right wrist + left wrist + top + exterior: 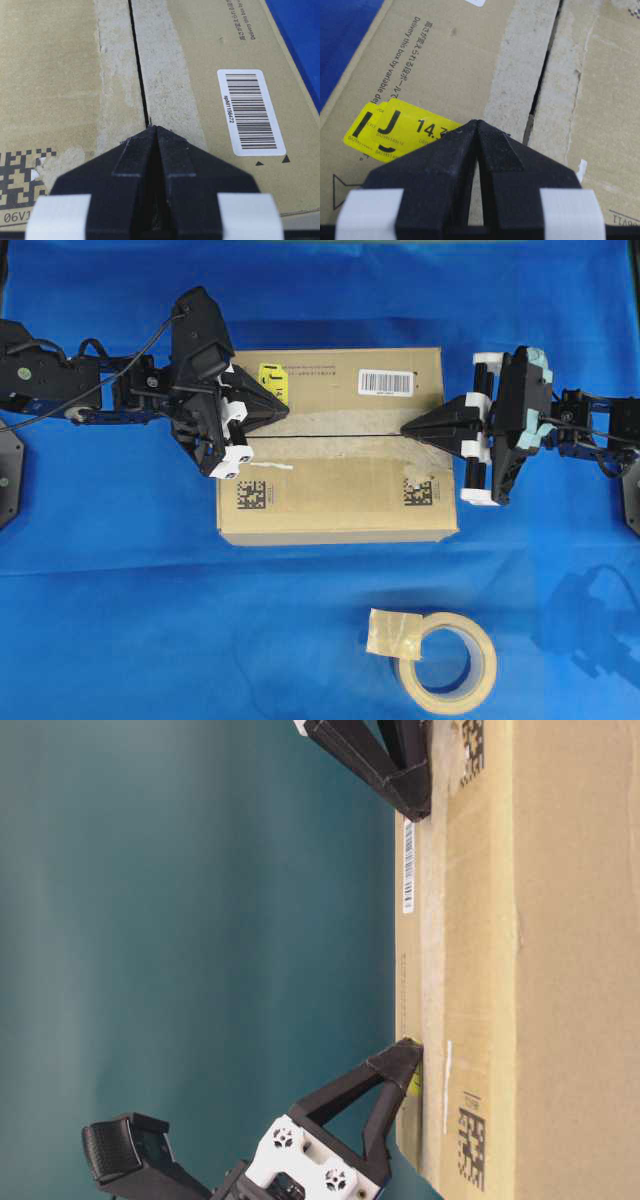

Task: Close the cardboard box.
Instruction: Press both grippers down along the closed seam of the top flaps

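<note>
**Booth:** Where's the box?

**Me:** Middle of the blue cloth [100,620], flat, long side across the overhead view. The box [330,510] has both top flaps down, meeting along a thin dark seam [330,435]. The tape roll [447,663] sits well apart, nearer the front edge.

**Booth:** And your fingers?

**Me:** Left gripper [283,412]: fingers pressed together into a wedge, nothing between them, tip on the far flap by the yellow sticker [395,127], just beside the seam. Right gripper [408,429]: same story, pressed together, empty, tip right at the seam's other end, the barcode label [249,111] off to one side.

**Booth:** Touching, or hovering?

**Me:** From table level both tips look to be on the cardboard, but at that angle I can't rule out a sliver of air.

**Booth:** So it's done?

**Me:** Close to it, I'd say. The flaps lie level.

**Booth:** What could spoil it?

**Me:** Springback. Nothing fastens the seam, only old tape residue, so lifting off could let a flap rise. Also, my right tip sits over the gap; pushing harder could drive it between the flaps and pry them apart. And a sideways drag on withdrawal might catch an edge or skid the whole box on the cloth.
</note>
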Robot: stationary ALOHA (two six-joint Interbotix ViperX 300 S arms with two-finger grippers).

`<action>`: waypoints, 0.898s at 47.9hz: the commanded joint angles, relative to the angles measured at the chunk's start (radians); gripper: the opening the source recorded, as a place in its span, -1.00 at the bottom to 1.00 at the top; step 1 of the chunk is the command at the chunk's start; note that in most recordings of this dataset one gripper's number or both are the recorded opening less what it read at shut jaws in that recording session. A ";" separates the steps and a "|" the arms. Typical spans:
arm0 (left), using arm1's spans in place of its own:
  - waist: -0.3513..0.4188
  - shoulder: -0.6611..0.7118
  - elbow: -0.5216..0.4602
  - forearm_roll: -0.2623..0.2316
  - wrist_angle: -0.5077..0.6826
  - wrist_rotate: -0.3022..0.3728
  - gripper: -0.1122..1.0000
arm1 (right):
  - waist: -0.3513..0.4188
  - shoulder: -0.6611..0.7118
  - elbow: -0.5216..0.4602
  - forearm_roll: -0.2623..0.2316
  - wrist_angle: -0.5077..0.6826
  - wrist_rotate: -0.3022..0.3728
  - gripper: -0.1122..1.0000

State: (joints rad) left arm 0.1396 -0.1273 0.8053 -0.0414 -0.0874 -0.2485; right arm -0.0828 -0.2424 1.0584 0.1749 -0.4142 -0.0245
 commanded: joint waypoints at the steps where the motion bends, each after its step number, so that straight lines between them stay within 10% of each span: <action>1: -0.005 -0.031 0.002 0.000 -0.026 0.002 -0.80 | -0.005 -0.005 -0.014 0.000 -0.005 -0.002 -0.80; 43: -0.080 -0.037 0.215 0.006 -0.586 0.098 -0.80 | -0.005 -0.005 -0.012 0.000 -0.005 0.003 -0.80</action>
State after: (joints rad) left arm 0.0660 -0.1810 1.0293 -0.0383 -0.6274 -0.1549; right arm -0.0844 -0.2424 1.0600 0.1749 -0.4142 -0.0230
